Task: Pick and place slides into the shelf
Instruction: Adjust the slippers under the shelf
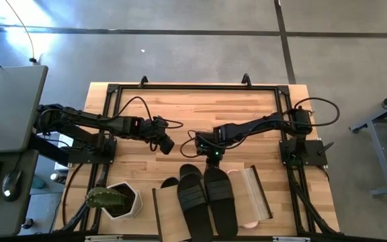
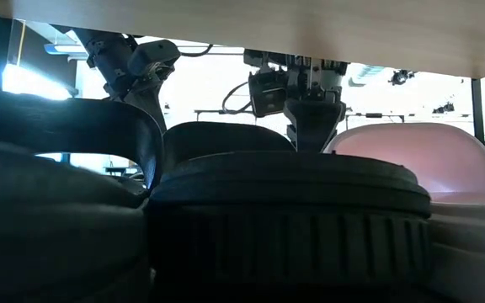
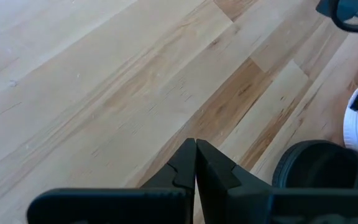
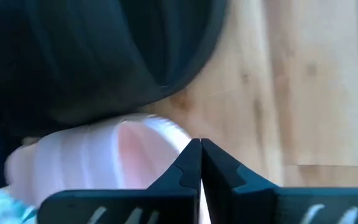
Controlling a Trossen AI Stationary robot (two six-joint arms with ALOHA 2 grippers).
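Two black slides (image 1: 205, 198) lie side by side lengthwise on the light-wood shelf (image 1: 165, 218) at the near edge. A pink slide (image 1: 234, 173) peeks out beside them. In the low view, black slides (image 2: 285, 219) and a pink one (image 2: 411, 160) fill the space under the shelf's top panel (image 2: 310, 25). My right gripper (image 1: 215, 157) is shut and slants down at the far ends of the black and pink slides (image 4: 135, 155). My left gripper (image 1: 166, 145) is shut over bare table left of them, touching nothing (image 3: 196, 146). My right gripper's shut fingertips (image 4: 191, 155) stand right at the far rim of the pink slide (image 4: 160, 127), below the black slide's end (image 4: 123, 56). They come slanting down from the far side. Whether they touch either slide I cannot tell.
A white hexagonal pot with a cactus (image 1: 116, 200) stands at the near left beside the shelf. A black frame (image 1: 193, 87) runs round the table's far part. Bare wood lies between the arms and the far rail (image 1: 200, 111).
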